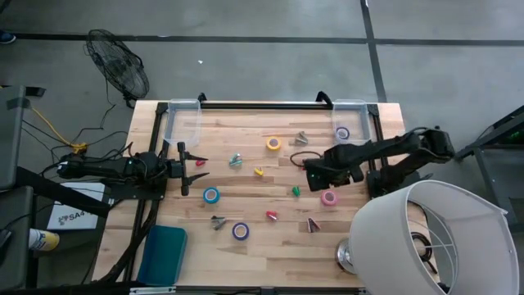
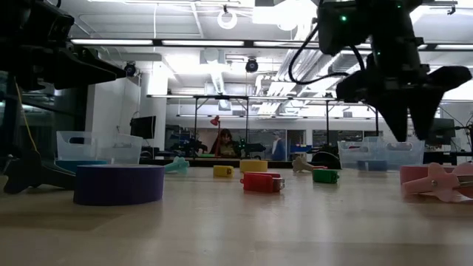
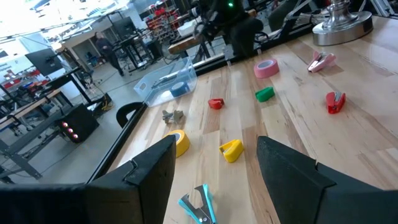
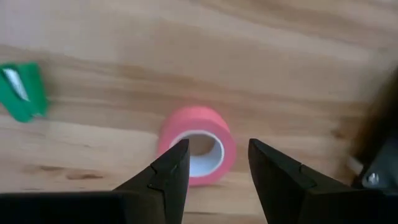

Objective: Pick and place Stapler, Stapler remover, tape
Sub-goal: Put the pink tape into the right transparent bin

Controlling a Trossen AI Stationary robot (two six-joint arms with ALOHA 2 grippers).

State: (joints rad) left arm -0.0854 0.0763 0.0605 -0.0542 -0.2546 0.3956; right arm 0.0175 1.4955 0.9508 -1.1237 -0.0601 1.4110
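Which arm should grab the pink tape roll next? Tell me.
Right. The right gripper hangs open directly over the pink tape roll; the left gripper waits far across the table.

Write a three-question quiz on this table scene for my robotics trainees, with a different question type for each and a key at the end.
1. Multiple choice: the right gripper hovers over a tape roll of which colour? A yellow, B pink, C purple.
2. True or false: the right gripper's fingers are clamped shut on that roll.
3. Short answer: which tape roll lies nearest the left gripper?

Key:
1. B, the pink tape.
2. False. The fingers stand apart above it, not touching it.
3. The blue tape.
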